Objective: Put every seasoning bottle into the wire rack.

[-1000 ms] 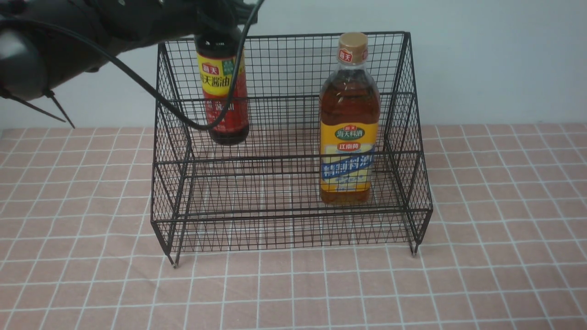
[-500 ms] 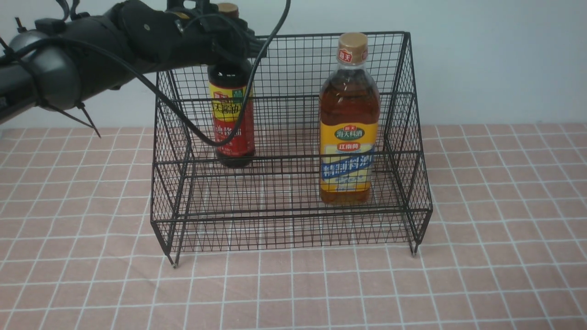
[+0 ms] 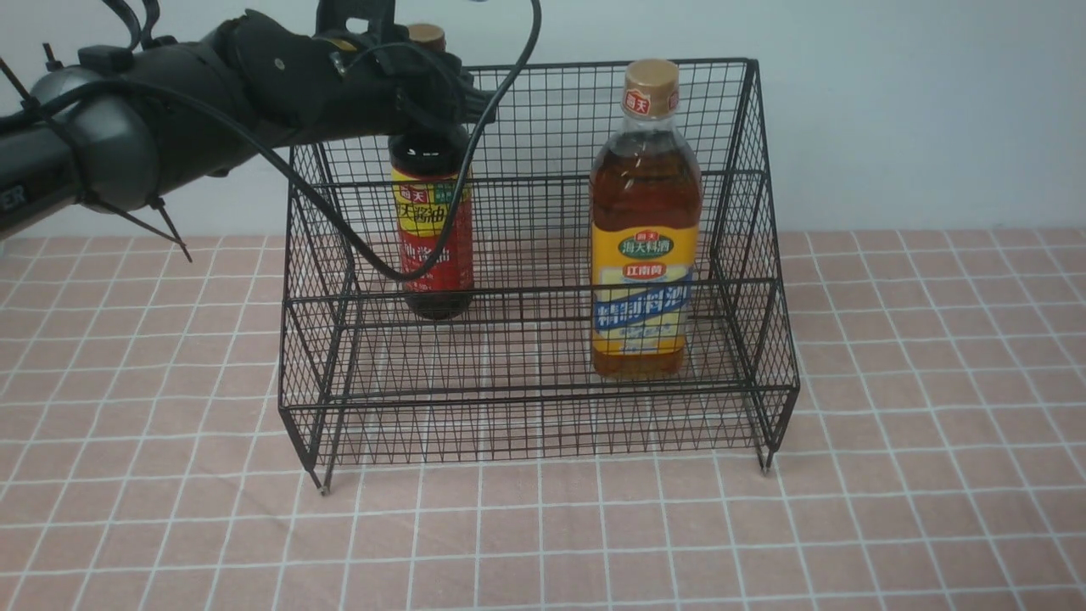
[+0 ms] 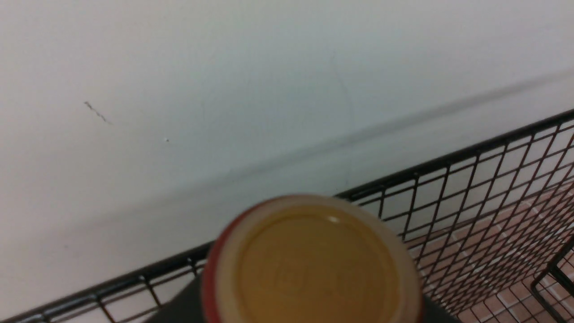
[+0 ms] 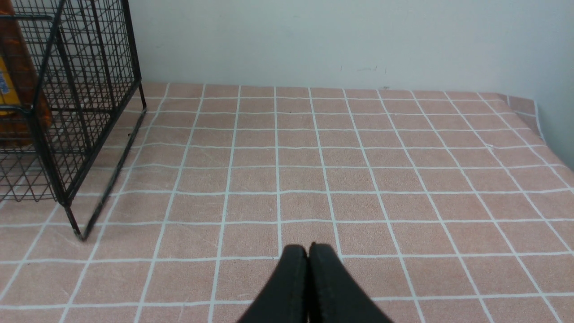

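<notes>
The slim dark soy-sauce bottle [image 3: 433, 242] stands upright in the left half of the black wire rack [image 3: 526, 399], its base down at the upper step. My left gripper [image 3: 424, 98] is shut round its neck from the side and hides most of the neck. In the left wrist view the bottle's tan cap [image 4: 314, 269] and the rack's top wire [image 4: 471, 154] show; the fingers are hidden. The wider amber bottle [image 3: 645, 255] stands on the rack's lower step at the right. My right gripper [image 5: 308, 251] is shut and empty, low over the cloth to the right of the rack [image 5: 89, 112].
A pink cloth with a white grid [image 3: 764, 526] covers the table, and a pale wall [image 3: 916, 110] rises just behind the rack. The left arm's cable [image 3: 356, 233] loops down in front of the rack's left side. The table's right edge [image 5: 533, 112] shows in the right wrist view.
The left arm has come down and a little to the right, lowering the soy-sauce bottle from higher in the rack to the upper step. The amber bottle and the right gripper have not moved.
</notes>
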`<state>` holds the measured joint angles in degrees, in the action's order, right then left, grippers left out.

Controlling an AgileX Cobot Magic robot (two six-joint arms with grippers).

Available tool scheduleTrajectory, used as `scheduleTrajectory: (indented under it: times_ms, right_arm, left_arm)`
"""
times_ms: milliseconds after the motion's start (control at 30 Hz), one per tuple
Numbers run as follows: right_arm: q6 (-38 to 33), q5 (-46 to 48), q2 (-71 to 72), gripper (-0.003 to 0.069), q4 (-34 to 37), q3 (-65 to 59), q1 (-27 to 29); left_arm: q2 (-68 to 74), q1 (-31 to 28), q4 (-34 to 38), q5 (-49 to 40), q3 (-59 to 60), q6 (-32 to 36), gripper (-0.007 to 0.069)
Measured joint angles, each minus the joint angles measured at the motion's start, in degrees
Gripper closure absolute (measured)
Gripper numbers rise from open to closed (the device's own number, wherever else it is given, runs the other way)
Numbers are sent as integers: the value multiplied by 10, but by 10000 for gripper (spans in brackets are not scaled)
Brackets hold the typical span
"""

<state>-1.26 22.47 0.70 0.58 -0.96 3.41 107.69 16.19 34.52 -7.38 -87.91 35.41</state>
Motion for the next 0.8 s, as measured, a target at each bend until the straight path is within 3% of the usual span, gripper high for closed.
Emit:
scheduleTrajectory:
  times_ms: [200, 400, 633, 800]
  right_arm:
    - [0, 0, 0, 668, 0, 0, 0]
    - [0, 0, 0, 668, 0, 0, 0]
    - [0, 0, 0, 668, 0, 0, 0]
    - [0, 0, 0, 668, 0, 0, 0]
  left_arm:
    - [-5, 0, 1, -1, -2, 0, 230]
    - [-17, 0, 1, -15, -2, 0, 200]
    - [-69, 0, 0, -16, -3, 13, 209]
    - [-142, 0, 0, -53, -4, 17, 326]
